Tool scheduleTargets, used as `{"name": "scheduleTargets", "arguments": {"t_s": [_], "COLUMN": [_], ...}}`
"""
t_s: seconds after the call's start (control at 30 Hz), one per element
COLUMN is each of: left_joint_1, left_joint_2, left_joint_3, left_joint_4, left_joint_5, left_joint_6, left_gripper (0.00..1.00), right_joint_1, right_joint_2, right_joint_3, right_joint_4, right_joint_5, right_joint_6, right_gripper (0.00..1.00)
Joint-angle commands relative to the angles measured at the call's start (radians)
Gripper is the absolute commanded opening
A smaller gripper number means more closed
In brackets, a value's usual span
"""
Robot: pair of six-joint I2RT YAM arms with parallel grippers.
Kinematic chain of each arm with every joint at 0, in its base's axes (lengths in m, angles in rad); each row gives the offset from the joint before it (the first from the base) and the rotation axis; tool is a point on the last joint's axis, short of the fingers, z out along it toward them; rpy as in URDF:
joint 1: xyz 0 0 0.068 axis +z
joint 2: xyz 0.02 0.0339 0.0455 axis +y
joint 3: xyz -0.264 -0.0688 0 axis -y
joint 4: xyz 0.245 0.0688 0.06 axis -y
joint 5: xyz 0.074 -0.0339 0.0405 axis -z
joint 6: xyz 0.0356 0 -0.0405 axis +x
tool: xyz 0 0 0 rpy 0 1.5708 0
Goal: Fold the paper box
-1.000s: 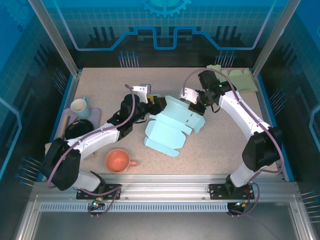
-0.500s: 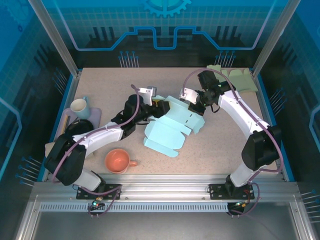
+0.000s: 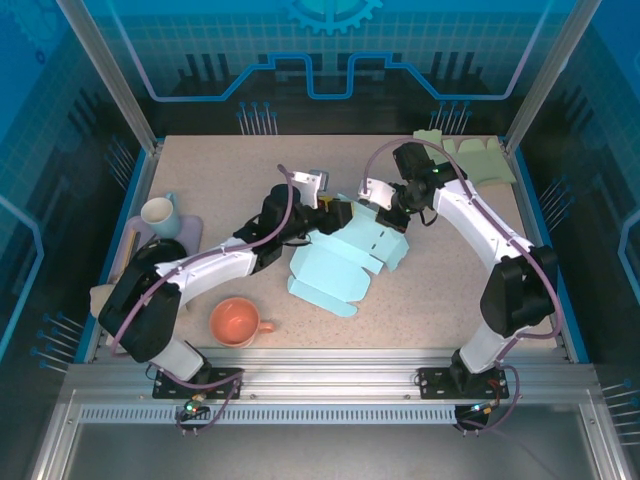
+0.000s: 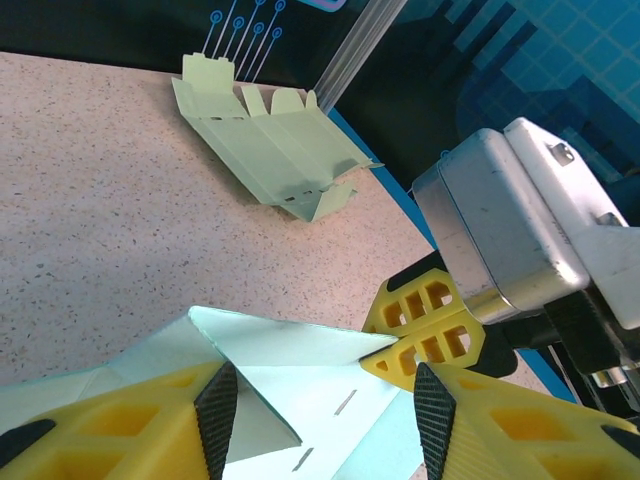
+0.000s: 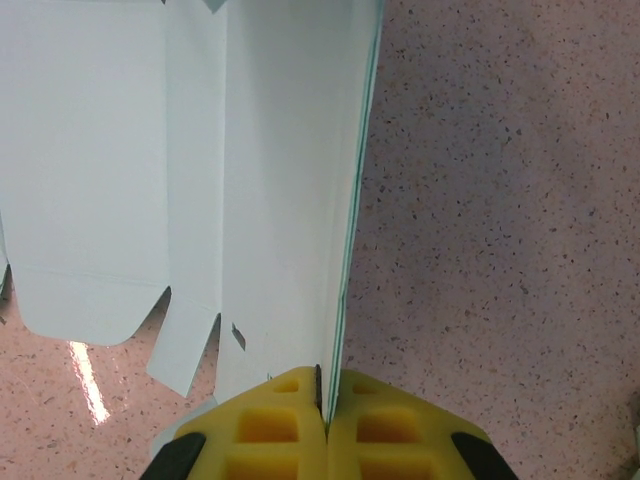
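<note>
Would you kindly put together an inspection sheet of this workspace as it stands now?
Surface: speckled table, flat.
Job's things: light blue paper box, partly folded, mid-table.
Clutter: green flat box at the far right corner; orange cup near the left arm; pale mug and dark bowl at the left edge.
Hands: left hand open, fingers either side of a raised flap; right hand shut on the paper box's edge.
Cables: purple cable looping along each arm.
Surroundings: blue panels, metal frame.
</note>
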Motion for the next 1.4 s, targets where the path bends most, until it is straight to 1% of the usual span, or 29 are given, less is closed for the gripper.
{"name": "scheduleTargets", "arguments": {"t_s": [0.0,0.17,0.27,0.43,0.5,0.6,0.73,1.0,1.07,1.27,1.3,1.37], "left_joint_1": [0.001,0.041,0.064,0.069,0.07,0.069,0.069,0.068,0.066,0.066,0.066,0.065], "left_joint_2": [-0.029,-0.077,-0.091,-0.084,-0.067,-0.039,-0.017,-0.001,0.004,-0.005,0.001,0.011], "left_joint_3": [-0.034,-0.094,-0.139,-0.19,-0.188,-0.182,-0.176,-0.176,-0.169,-0.148,-0.144,-0.147], "left_joint_4": [-0.014,-0.109,-0.138,-0.121,-0.131,-0.137,-0.124,-0.151,-0.164,-0.248,-0.256,-0.237], "left_joint_5": [-0.029,-0.055,-0.108,-0.14,-0.157,-0.183,-0.15,-0.164,-0.18,-0.333,-0.336,-0.298], "left_joint_6": [0.064,0.142,0.147,0.15,0.145,0.132,0.112,0.089,0.095,0.099,0.093,0.087], "left_gripper": [0.53,0.57,0.6,0.73,0.75,0.75,0.75,0.74,0.74,0.75,0.75,0.75], "right_joint_1": [0.016,0.016,0.016,0.016,0.017,0.017,0.016,0.013,0.013,0.013,0.012,0.011], "right_joint_2": [0.003,0.011,0.017,0.028,0.03,0.033,0.036,0.042,0.04,0.039,0.041,0.042], "right_joint_3": [0.024,0.029,0.03,0.033,0.036,0.035,0.035,0.037,0.036,0.034,0.034,0.035], "right_joint_4": [-0.024,-0.025,-0.025,-0.027,-0.028,-0.027,-0.024,-0.015,-0.015,-0.011,-0.01,-0.01], "right_joint_5": [-0.04,-0.04,-0.039,-0.037,-0.037,-0.036,-0.031,-0.03,-0.029,-0.029,-0.029,-0.029], "right_joint_6": [-0.018,-0.015,-0.014,-0.011,-0.011,-0.011,-0.011,-0.004,-0.003,-0.003,-0.003,-0.001], "right_gripper": [0.0,0.0,0.0,0.0,0.0,0.0,0.0,0.0,0.0,0.0,0.0,0.0]}}
